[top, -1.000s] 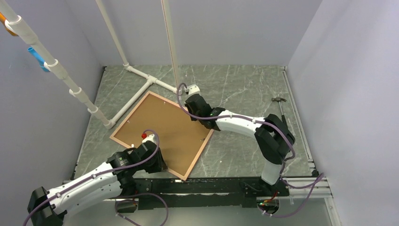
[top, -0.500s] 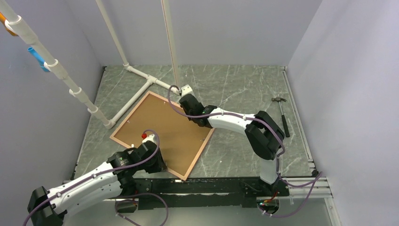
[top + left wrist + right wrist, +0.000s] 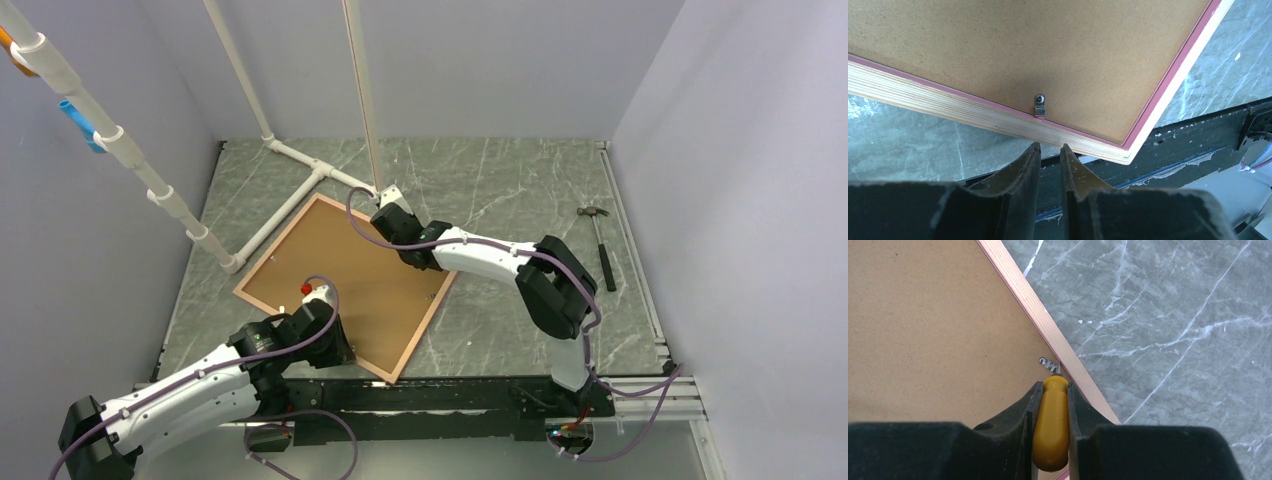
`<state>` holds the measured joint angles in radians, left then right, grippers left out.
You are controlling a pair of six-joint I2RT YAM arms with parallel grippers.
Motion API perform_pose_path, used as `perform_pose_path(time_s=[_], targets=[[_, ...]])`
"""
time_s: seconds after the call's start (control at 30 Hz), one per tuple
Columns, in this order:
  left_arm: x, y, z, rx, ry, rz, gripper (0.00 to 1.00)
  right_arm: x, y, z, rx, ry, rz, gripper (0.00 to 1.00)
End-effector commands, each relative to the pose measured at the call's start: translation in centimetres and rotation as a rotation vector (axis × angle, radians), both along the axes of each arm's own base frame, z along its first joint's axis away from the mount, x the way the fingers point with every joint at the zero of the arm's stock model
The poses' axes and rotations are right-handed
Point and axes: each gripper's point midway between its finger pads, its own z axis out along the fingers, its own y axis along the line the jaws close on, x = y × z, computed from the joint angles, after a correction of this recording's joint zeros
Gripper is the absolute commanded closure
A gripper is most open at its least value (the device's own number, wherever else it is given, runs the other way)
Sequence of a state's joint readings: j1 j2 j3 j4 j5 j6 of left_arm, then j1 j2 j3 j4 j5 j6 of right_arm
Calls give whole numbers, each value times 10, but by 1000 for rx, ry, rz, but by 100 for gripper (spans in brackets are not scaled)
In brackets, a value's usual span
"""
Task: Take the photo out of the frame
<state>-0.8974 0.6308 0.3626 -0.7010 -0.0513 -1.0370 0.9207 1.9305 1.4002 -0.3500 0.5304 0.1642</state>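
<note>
The frame (image 3: 424, 327) lies face down on the table, its pale wood edge and pink lip showing. The photo shows only as its brown backing board (image 3: 345, 285); the print is hidden underneath. My right gripper (image 3: 388, 222) is shut on a yellow tool handle (image 3: 1050, 425). The tool's tip sits at a small metal clip (image 3: 1048, 363) by the frame's far-right edge (image 3: 1048, 325), on the backing board (image 3: 933, 325). My left gripper (image 3: 1050, 147) is slightly open and empty. It hangs just off the frame's near edge (image 3: 973, 115), below another metal clip (image 3: 1040, 105).
A white pipe stand (image 3: 300, 165) lies on the table beyond the frame's far-left side. A slanted white pipe (image 3: 130, 155) crosses the left. A hammer (image 3: 600, 240) lies at the right. The black base rail (image 3: 450, 395) runs along the near edge.
My right gripper has turned at the frame's far-right edge with the yellow-handled tool. The left arm and the frame have not moved.
</note>
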Motion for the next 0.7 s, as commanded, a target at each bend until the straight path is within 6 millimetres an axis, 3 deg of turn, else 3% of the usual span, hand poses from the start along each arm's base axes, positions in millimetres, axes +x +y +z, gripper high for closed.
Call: perform_pose_path(time_s=[0.0, 0.1, 0.2, 0.27, 0.4, 0.53, 0.67], targets=[[4, 0, 1, -2, -19, 7, 74, -11, 0, -10, -18, 78, 14, 100], [3, -1, 0, -7, -16, 6, 75, -16, 10, -12, 39, 105, 63, 100], [3, -2, 2, -14, -16, 12, 74, -20, 18, -1, 93, 100, 85, 100], [4, -2, 5, -25, -23, 18, 74, -20, 15, 14, 127, 67, 70, 100], [6, 0, 13, -45, -43, 44, 68, -14, -9, 59, 98, -88, -24, 100], [9, 5, 19, -37, -63, 74, 63, -32, -7, 87, 91, -167, -3, 100], [11, 13, 25, -8, -72, 97, 44, -62, 12, 84, 219, -86, 69, 100]])
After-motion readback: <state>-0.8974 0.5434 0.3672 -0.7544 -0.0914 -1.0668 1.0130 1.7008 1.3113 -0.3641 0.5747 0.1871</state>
